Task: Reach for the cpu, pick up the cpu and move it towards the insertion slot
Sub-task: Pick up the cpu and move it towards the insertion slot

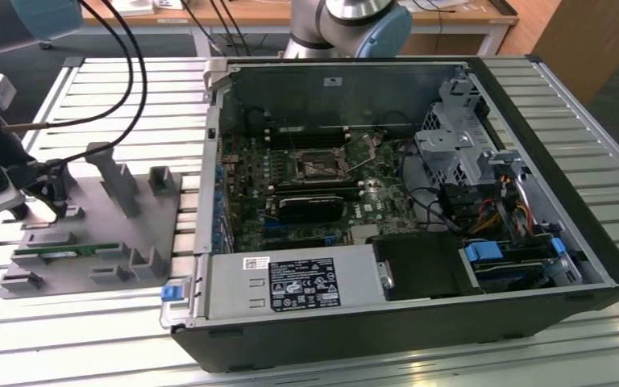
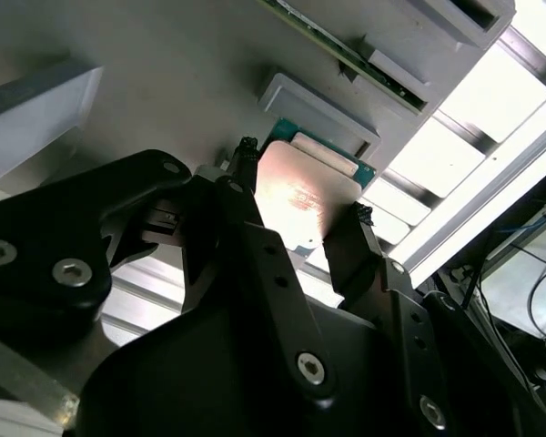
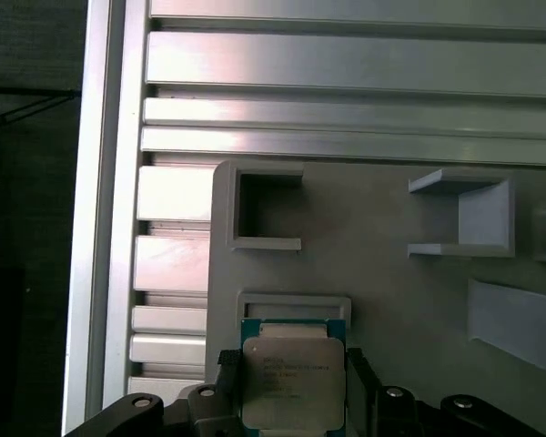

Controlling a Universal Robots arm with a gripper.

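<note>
Gripper clamps the cpu by opposite edges at the grey fixture plate, well apart from the insertion slot. Hard to tell if it's clear of the plate. Best to lift straight, keep the chip level and the grip light.

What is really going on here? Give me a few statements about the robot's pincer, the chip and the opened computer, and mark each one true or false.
1. The pincer is at the cpu, over the grey tray. True.
2. The cpu already lies in the insertion slot. False: the cpu is out at the tray, while the slot is inside the computer case.
3. The computer case lies on its side with its circuit board uncovered. True.
4. The pincer is at the green memory stick. False: the stick lies in its own place on the tray, apart from the pincer.
</note>
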